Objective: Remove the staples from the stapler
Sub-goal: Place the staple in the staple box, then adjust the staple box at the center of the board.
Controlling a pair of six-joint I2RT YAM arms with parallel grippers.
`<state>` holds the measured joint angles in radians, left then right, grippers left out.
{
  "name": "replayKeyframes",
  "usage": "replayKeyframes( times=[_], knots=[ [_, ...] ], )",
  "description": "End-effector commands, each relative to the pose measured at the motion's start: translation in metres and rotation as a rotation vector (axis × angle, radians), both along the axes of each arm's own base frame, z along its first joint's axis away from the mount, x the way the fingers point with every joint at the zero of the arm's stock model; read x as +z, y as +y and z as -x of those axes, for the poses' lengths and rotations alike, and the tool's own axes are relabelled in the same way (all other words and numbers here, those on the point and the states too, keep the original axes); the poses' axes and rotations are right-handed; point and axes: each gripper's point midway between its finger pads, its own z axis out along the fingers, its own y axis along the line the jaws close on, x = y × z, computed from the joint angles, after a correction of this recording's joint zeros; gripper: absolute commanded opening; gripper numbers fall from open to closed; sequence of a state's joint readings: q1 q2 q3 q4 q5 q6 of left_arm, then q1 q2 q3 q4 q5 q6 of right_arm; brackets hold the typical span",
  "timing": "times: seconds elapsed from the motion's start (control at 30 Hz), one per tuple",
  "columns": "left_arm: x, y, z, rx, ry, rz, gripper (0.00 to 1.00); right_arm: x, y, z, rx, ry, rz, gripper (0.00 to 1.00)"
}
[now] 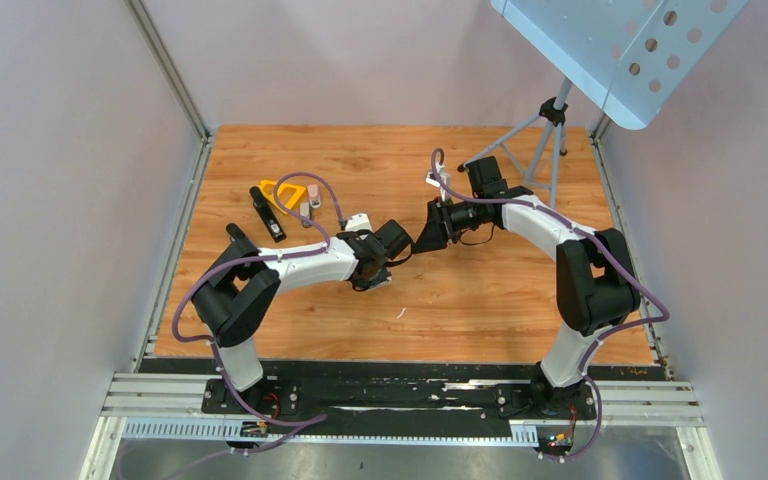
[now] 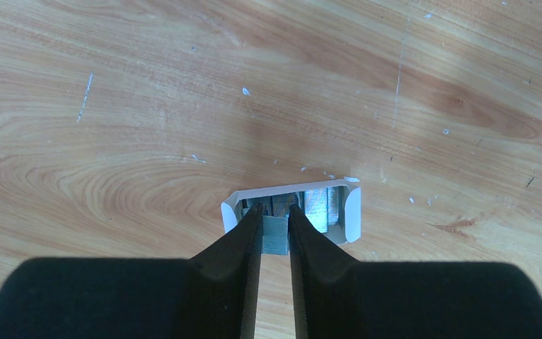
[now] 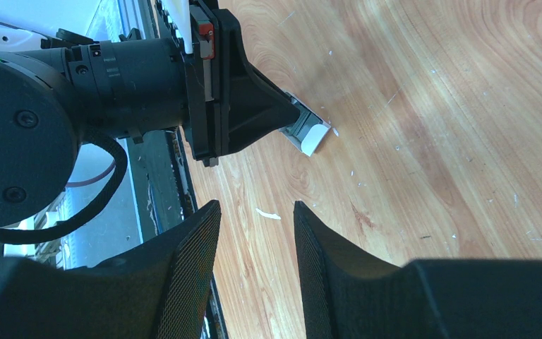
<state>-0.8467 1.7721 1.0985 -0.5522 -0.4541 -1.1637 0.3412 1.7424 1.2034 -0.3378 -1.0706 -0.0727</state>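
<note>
Two fingers of the left gripper are pinching a short, dull grey strip of staples. They are holding it directly over a small white box, which is lying open on the wooden table with more silvery strips inside. Just beside it, the right gripper is hovering with its jaws apart and empty. Well off to the far left, the long black stapler is lying on the table.
</note>
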Motion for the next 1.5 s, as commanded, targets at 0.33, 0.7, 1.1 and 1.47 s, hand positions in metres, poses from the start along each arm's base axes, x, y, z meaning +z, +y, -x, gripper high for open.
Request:
replayKeyframes(
  times=[0.33,0.7,1.1,1.47],
  knots=[
    [0.011,-0.001,-0.002,0.024,-0.033,0.014,0.24,-0.004,-0.005,0.004,0.007,0.021,-0.004,0.47],
    [0.028,-0.003,-0.006,0.012,-0.062,0.029,0.25,-0.002,-0.005,0.004,0.01,0.013,-0.01,0.47],
    [0.084,-0.008,-0.009,-0.136,-0.237,0.147,0.24,0.009,-0.005,0.008,0.029,-0.031,-0.029,0.47],
    [0.142,0.045,-0.002,-0.218,-0.527,0.077,0.72,0.024,-0.013,0.013,0.088,-0.133,-0.005,0.45]
  ],
)
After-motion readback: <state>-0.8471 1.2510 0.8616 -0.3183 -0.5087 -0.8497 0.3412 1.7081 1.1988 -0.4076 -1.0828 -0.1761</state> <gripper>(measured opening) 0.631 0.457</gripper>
